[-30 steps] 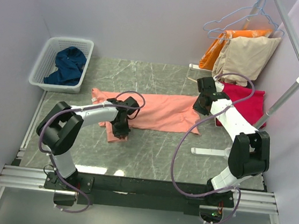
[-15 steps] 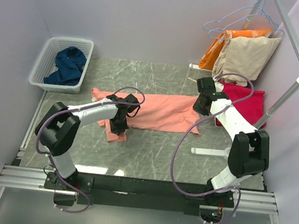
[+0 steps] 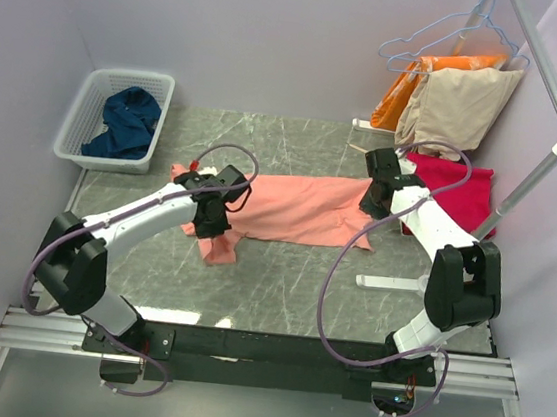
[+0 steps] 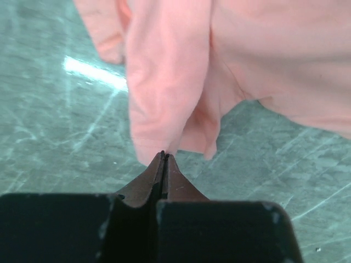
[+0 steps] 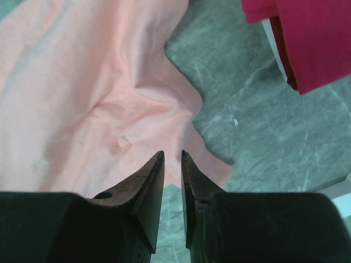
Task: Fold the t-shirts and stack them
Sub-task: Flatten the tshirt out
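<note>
The salmon-pink t-shirt (image 3: 299,206) lies spread across the middle of the marble table. My left gripper (image 3: 211,223) is at its left end, above a bunched sleeve. In the left wrist view the jaws (image 4: 164,155) are shut with a fold of the pink cloth (image 4: 164,82) drawn to the tips. My right gripper (image 3: 370,201) is over the shirt's right edge, with its jaws (image 5: 173,153) a narrow gap apart and empty above the pink cloth (image 5: 82,98). The crimson-red t-shirt (image 3: 456,194) lies at the right and also shows in the right wrist view (image 5: 312,38). The navy-blue t-shirt (image 3: 127,121) lies crumpled in a basket.
A white plastic basket (image 3: 133,75) stands at the back left. A white clothes rack has its pole (image 3: 539,178) along the right side and a foot (image 3: 391,282) on the table. Orange (image 3: 402,97) and beige (image 3: 466,104) garments hang on it at the back right.
My left gripper has moved back and to the left along the pink shirt's left end, and the arm has stretched out. The right arm has hardly moved.
</note>
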### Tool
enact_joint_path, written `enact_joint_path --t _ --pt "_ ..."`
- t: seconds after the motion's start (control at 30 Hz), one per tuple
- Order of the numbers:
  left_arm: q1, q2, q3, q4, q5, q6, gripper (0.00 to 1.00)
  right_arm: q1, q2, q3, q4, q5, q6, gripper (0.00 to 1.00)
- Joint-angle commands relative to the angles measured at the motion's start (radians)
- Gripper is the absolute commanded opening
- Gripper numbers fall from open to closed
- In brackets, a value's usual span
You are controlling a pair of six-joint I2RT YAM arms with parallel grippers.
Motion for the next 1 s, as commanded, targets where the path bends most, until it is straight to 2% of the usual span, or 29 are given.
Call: enact_joint_path --t 0.0,0.07,0.13,0.2,0.27,0.43,0.63,0.8,0.97 --pt "0.022 -0.096 0.079 -0.076 -0.136 -0.036 0.01 0.004 -0.035 -0.023 -0.024 0.050 0.012 0.28" --pt "0.039 -0.118 0.098 -0.106 -0.179 -0.034 0.01 0.004 -0.033 -0.041 -0.030 0.051 0.013 0.31" --pt "0.073 -0.156 0.121 -0.126 -0.204 -0.033 0.01 0.004 -0.025 -0.065 -0.030 0.045 0.015 0.40" --pt "0.115 -0.191 0.142 -0.155 -0.247 -0.022 0.01 0.005 -0.009 -0.078 -0.035 0.048 0.021 0.45" --pt "0.146 -0.216 0.158 -0.166 -0.267 -0.001 0.01 0.004 0.002 -0.096 -0.029 0.044 0.024 0.46" --pt "0.229 -0.273 0.191 -0.238 -0.374 0.010 0.01 0.004 0.050 -0.102 -0.026 0.031 0.039 0.46" --pt "0.261 -0.305 0.251 -0.379 -0.566 -0.118 0.01 0.004 0.096 -0.108 -0.024 0.008 0.050 0.43" --pt "0.281 -0.310 0.257 -0.320 -0.545 -0.044 0.01 0.016 0.087 -0.124 -0.017 -0.045 0.035 0.40" --pt "0.281 -0.288 0.227 -0.283 -0.483 -0.039 0.01 0.056 0.053 -0.156 -0.034 -0.085 0.028 0.39"
